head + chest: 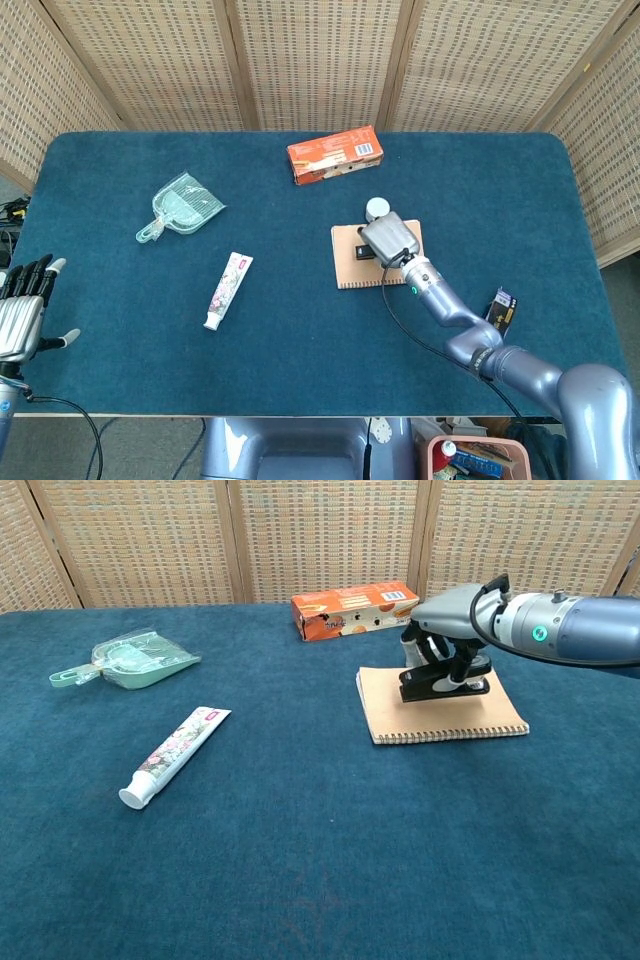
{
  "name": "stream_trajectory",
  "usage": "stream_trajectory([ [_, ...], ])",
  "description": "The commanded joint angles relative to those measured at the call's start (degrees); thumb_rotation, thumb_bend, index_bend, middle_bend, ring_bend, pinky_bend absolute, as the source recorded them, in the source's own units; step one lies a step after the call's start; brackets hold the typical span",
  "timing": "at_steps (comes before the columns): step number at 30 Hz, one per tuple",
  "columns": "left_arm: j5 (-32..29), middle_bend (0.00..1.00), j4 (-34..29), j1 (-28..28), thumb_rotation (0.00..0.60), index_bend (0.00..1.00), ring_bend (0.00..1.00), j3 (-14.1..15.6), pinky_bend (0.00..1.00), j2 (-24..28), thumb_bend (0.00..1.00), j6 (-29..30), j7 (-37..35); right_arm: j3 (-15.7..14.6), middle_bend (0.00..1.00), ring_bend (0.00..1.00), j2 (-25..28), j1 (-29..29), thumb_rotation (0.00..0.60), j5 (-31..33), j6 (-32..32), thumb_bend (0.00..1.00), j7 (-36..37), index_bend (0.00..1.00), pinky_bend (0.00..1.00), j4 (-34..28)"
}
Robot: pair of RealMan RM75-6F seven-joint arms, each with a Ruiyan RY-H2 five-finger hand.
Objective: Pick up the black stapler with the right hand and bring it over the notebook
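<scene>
Right robot hand (pixel 455 615) grips the black stapler (pixel 443 681) just over the notebook (pixel 440 712); I see its long side lying across the page

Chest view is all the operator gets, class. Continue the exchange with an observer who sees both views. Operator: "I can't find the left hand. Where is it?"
Observer: The left hand hangs off the table's left front corner, fingers apart, holding nothing.
Operator: Is anything lying to the right of the notebook?
Observer: Yes, a small black packet lies near the right front, apart from the notebook.
Operator: From above, is the stapler inside the notebook's outline?
Observer: Yes. The right hand holding the black stapler sits over the notebook's far half, next to the white jar.
</scene>
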Motion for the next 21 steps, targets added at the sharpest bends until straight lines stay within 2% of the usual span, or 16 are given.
stream_trajectory([
  [1,0.1,0.00,-0.1,0.0,0.600,0.00,0.00,0.1,0.00,0.1,0.00,0.0,-0.1,-0.4,0.31,0.29,0.7,0.3,0.600,2.0,-2.3,0.10,0.6,0.32,0.44,-1.0],
  [2,0.2,0.00,-0.2,0.0,0.600,0.00,0.00,0.2,0.00,0.1,0.00,0.0,-0.1,-0.4,0.17,0.15,1.0,0.3,0.600,3.0,-2.6,0.03,0.2,0.19,0.33,-1.6],
  [3,0.3,0.00,-0.2,0.0,0.600,0.00,0.00,0.2,0.00,0.2,0.00,0.1,-0.1,-0.2,0.07,0.05,1.2,0.3,0.600,3.8,-2.4,0.00,-0.3,0.09,0.24,-2.1],
  [4,0.4,0.00,-0.3,0.1,0.600,0.00,0.00,0.3,0.00,0.2,0.00,0.2,-0.1,-0.1,0.01,0.01,1.4,0.3,0.600,4.4,-2.0,0.00,-1.0,0.03,0.18,-2.6],
  [7,0.8,0.00,-0.7,0.2,0.600,0.00,0.00,0.4,0.00,0.4,0.00,0.8,-0.4,-0.1,0.00,0.00,2.6,-0.1,0.600,5.7,0.2,0.00,-3.4,0.00,0.10,-5.1],
  [11,1.5,0.00,-1.1,0.6,0.600,0.00,0.00,0.6,0.00,0.6,0.00,1.6,-0.6,-0.4,0.00,0.00,6.7,-1.9,0.600,6.0,4.7,0.00,-5.8,0.00,0.10,-12.0],
  [15,2.9,0.00,-1.5,0.7,0.600,0.00,0.00,1.1,0.00,0.8,0.00,2.3,-1.0,-1.0,0.00,0.00,14.1,-6.4,0.600,5.1,11.9,0.00,-6.8,0.00,0.10,-23.7],
  [19,3.6,0.00,-1.5,0.8,0.600,0.00,0.00,1.2,0.00,0.7,0.00,2.8,-1.2,-2.3,0.00,0.00,18.3,-10.1,0.600,3.4,16.7,0.00,-6.0,0.00,0.09,-29.5],
  [21,3.9,0.00,-1.5,1.0,0.600,0.00,0.00,1.3,0.00,0.7,0.00,3.2,-1.2,-4.1,0.00,0.00,21.7,-14.4,0.600,0.7,22.2,0.00,-4.0,0.00,0.08,-33.0],
])
